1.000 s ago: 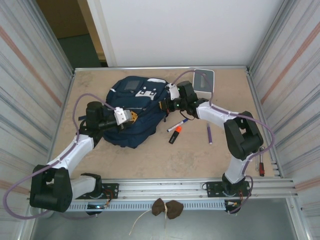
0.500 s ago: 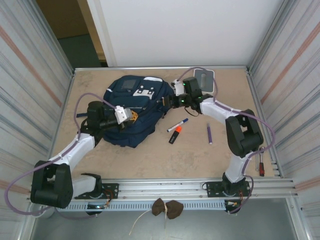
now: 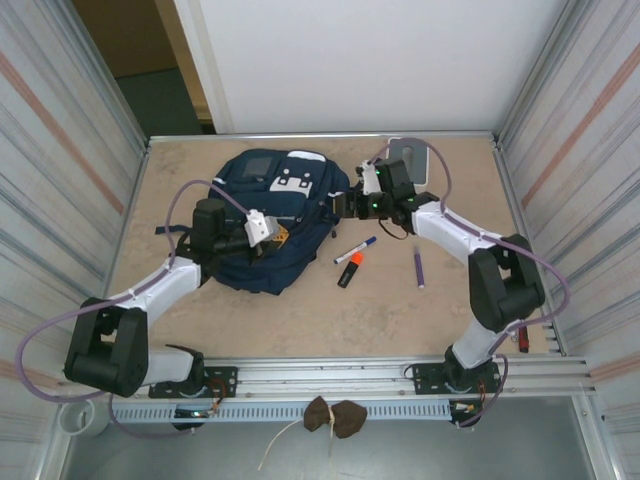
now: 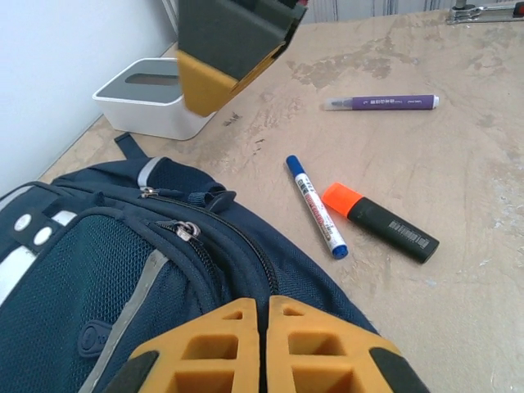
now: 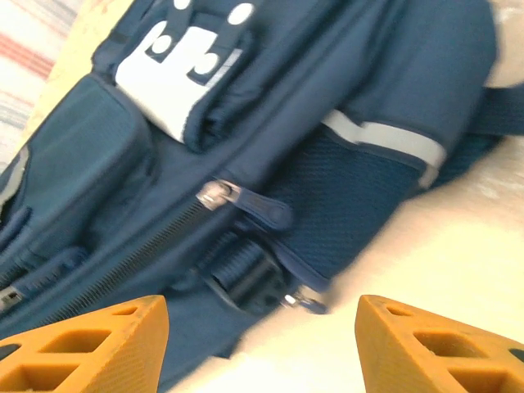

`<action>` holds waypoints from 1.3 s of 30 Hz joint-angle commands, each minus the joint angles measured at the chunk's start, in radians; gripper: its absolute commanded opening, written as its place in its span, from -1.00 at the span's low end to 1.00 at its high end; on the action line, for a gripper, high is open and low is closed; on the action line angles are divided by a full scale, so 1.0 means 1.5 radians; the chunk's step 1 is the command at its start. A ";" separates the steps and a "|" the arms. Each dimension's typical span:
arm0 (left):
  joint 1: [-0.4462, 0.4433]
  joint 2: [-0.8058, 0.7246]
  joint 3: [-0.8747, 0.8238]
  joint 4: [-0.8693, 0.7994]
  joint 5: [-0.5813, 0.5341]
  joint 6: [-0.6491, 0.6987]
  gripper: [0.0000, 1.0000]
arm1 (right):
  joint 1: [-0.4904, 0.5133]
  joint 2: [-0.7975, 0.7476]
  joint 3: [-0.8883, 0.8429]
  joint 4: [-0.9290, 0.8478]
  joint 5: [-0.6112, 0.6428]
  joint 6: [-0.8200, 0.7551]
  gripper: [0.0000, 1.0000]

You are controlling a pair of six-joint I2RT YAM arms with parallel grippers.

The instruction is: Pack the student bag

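1. The bag (image 3: 305,215) is laid flat on the bench (image 3: 300,320), left of centre and towards the far edge, with its white patches turned upward.
2. The left tool (image 3: 276,235) is poised over the middle of the bag.
3. In the left wrist view its yellow fingers (image 4: 221,348) are seen clenched, pad against pad, just above the navy fabric. Whether any fabric is pinched between them cannot be told.
4. The right tool (image 3: 345,205) is placed at the right side of the bag, low and close to it.
5. In the right wrist view its fingers (image 5: 90,340) are seen spread wide and released, with the bag's side framed between them.
6. A zip pull (image 5: 214,194) is seen ahead of that tool, on a zip running across the bag. A grey stripe (image 5: 385,139) is sewn to the right of it.
7. A white box (image 4: 151,98) is set near the far edge, just beyond the corner of the bag. From above it is partly covered by the right arm.
8. A blue pen (image 3: 355,250) is laid on the bench just beside the bag, and an orange-capped highlighter (image 3: 349,271) is laid close beside the pen.
9. A purple marker (image 3: 418,268) is laid further right, apart from both.
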 commanded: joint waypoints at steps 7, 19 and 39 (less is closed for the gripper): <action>-0.004 -0.002 0.015 -0.019 -0.036 -0.018 -0.94 | -0.021 0.126 0.123 0.071 -0.050 0.079 0.21; -0.007 0.028 0.016 -0.007 -0.027 -0.027 -0.94 | -0.013 0.402 0.419 0.041 -0.023 0.200 0.13; 0.009 0.040 0.029 -0.013 -0.051 -0.056 -0.91 | -0.037 0.257 0.241 0.035 0.081 0.126 -0.32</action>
